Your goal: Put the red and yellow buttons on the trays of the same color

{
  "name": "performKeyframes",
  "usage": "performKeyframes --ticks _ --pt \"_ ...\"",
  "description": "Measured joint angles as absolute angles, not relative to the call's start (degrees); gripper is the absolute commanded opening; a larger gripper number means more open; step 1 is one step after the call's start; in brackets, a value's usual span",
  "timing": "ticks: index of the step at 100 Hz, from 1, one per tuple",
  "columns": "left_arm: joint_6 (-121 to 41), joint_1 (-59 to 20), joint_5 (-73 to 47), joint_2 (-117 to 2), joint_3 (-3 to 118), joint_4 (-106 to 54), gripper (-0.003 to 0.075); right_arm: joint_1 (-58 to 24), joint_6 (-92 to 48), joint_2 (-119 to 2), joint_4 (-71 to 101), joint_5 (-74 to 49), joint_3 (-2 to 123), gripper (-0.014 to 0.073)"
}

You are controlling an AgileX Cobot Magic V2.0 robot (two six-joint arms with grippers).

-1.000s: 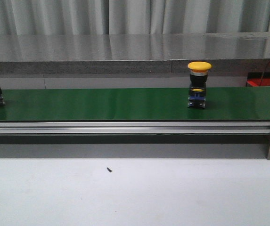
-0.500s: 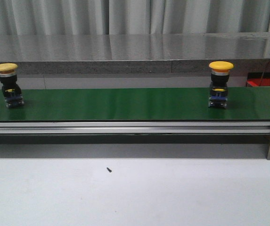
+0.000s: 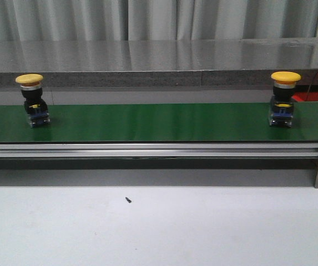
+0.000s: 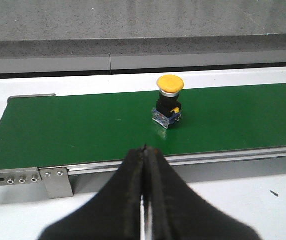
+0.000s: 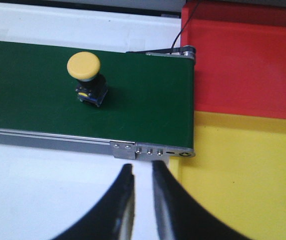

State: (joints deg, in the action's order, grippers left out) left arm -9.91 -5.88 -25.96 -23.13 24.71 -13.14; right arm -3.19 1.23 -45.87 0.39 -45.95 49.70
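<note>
From my console: a yellow button (image 5: pixel 83 65) stands upright on the green belt (image 5: pixel 147 100), ahead of my empty, slightly parted right gripper (image 5: pixel 142 187), nearer the belt's end and the yellow tray (image 5: pixel 242 170); the left gripper (image 4: pixel 144 165) is clenched, empty.

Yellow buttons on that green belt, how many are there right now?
2. One yellow button stands near the belt's left end, the other yellow button near its right end; more could sit outside the camera's view.
</note>
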Motion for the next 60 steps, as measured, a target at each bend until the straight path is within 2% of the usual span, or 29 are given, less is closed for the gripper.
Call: performKeyframes --ticks 7,14,37,60 --pt "-9.91 -5.88 -25.96 -23.13 24.71 -13.14 -0.0019 -3.19 1.10 -49.07 0.61 -46.45 51.27 0.0570" --pt "-9.91 -5.88 -25.96 -23.13 24.71 -13.14 -0.0019 -3.19 1.10 -51.86 0.90 -46.71 52.48 0.0654" --pt "-9.91 -5.88 -25.96 -23.13 24.71 -13.14 -0.0019 -3.19 1.10 -61.12 1.85 -47.04 57.31 0.0611" --pt "-9.91 -5.88 -25.96 -23.13 24.71 -13.14 -0.0019 -3.19 1.10 -73.80 2.58 -47.04 63.89 0.0612"
